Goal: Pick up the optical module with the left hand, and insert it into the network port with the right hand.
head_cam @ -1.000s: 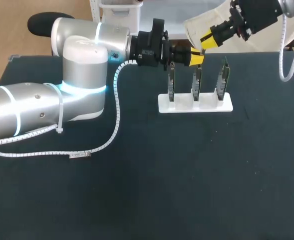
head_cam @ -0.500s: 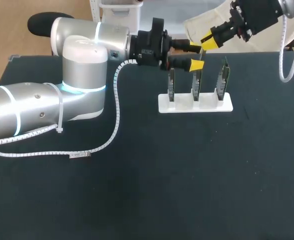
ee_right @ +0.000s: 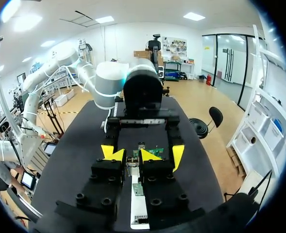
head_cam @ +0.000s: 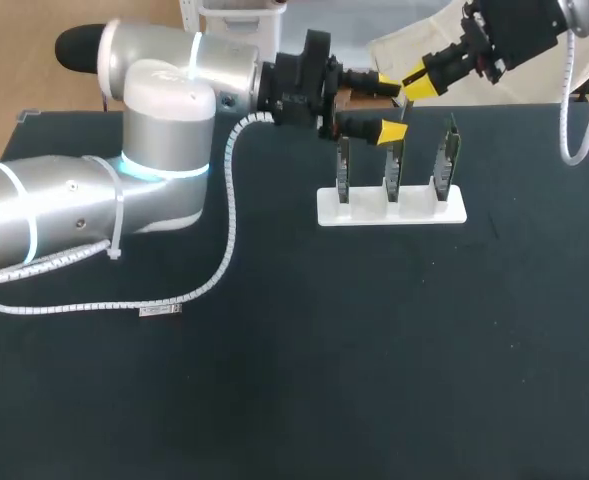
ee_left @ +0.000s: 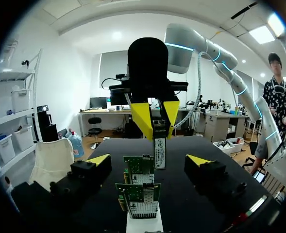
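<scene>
The optical module [ee_left: 159,151], a slim metal bar with a white label, hangs from my right gripper [ee_left: 155,116], which is shut on its upper end. In the right wrist view the module [ee_right: 132,168] sits between that gripper's [ee_right: 132,156] yellow tips. My left gripper [head_cam: 390,108] is open, one finger on each side of the module and touching nothing; its fingers [ee_left: 98,162] stand wide apart. Below both grippers, three green network cards [head_cam: 394,165] stand upright in a white holder [head_cam: 392,208]. The nearest card's port [ee_left: 139,208] faces the left wrist camera.
The left arm's white spiral cable [head_cam: 229,215] trails over the dark tabletop [head_cam: 374,350] to the left of the holder. The right arm's cable [head_cam: 572,120] hangs at the far right.
My left gripper has opened and let go of the optical module, which stays in the right gripper. The left arm has drawn back slightly; the right arm has kept still.
</scene>
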